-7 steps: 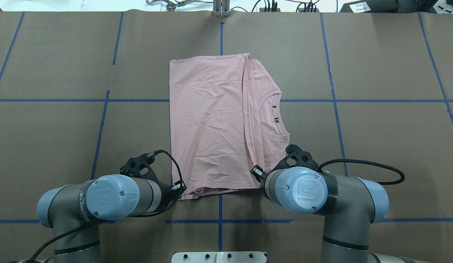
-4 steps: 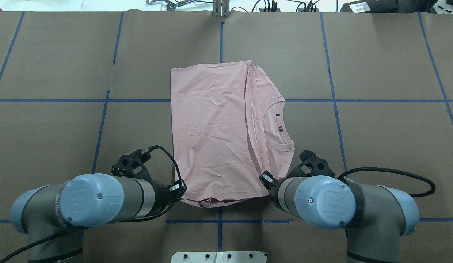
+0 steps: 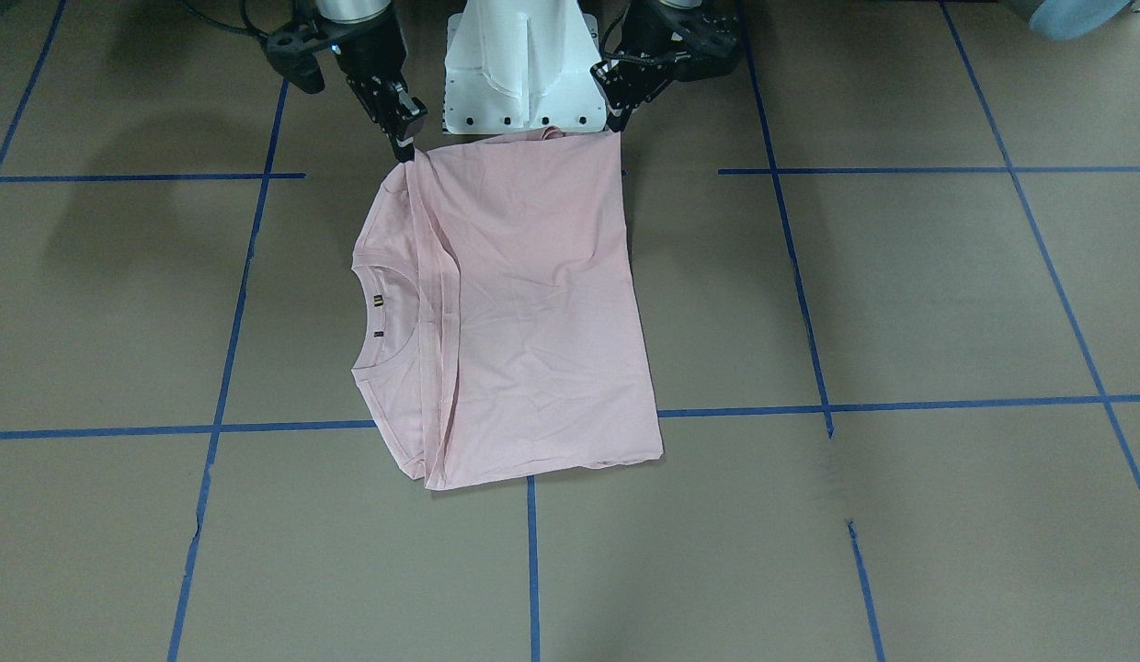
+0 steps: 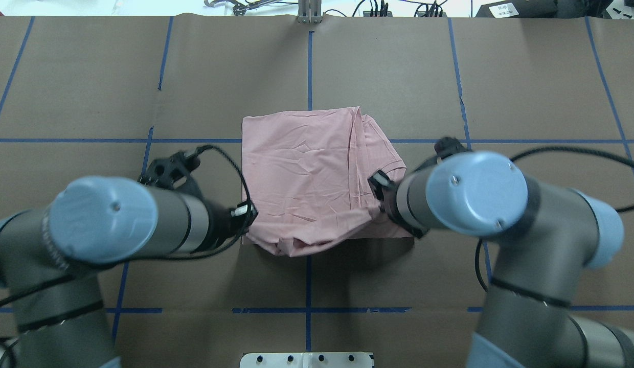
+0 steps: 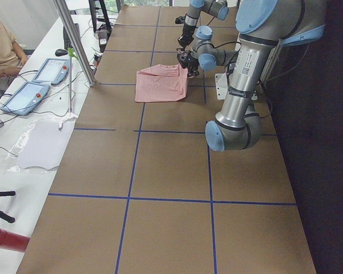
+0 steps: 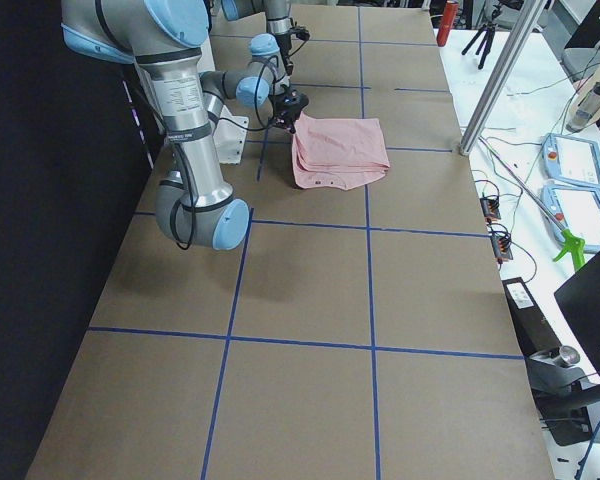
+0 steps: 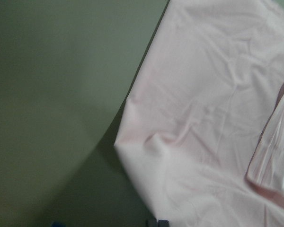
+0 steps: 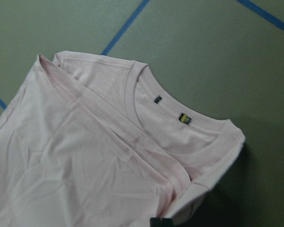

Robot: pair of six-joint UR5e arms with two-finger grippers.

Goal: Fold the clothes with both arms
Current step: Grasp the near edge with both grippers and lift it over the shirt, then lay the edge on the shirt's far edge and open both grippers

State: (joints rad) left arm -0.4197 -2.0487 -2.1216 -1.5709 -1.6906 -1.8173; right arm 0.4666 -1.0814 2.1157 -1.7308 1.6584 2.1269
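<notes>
The pale pink T-shirt [image 4: 307, 168] lies lengthwise-folded on the brown table [image 4: 92, 92], plain side up, with no print showing. Its collar [image 8: 180, 118] points to my right. My left gripper [image 4: 247, 213] is shut on the shirt's near left corner. My right gripper [image 4: 379, 185] is shut on the near right corner by the collar. Both hold the near edge raised off the table, so the cloth sags and bunches between them. In the front-facing view the left gripper [image 3: 616, 124] and the right gripper [image 3: 406, 147] pinch the same edge of the shirt [image 3: 533, 303]. The far edge rests flat.
Blue tape lines [image 4: 309, 66] grid the table. The white pedestal [image 3: 519, 64] stands just behind the shirt's near edge. A metal pole [image 5: 74, 40], tablets [image 5: 26, 94] and a seated operator [image 5: 3, 45] are on the table's far side. Cables lie there too.
Both grippers have risen and moved away from the robot's base, carrying the shirt's near edge up and forward. The shirt's flat span has shortened and the held edge now sags.
</notes>
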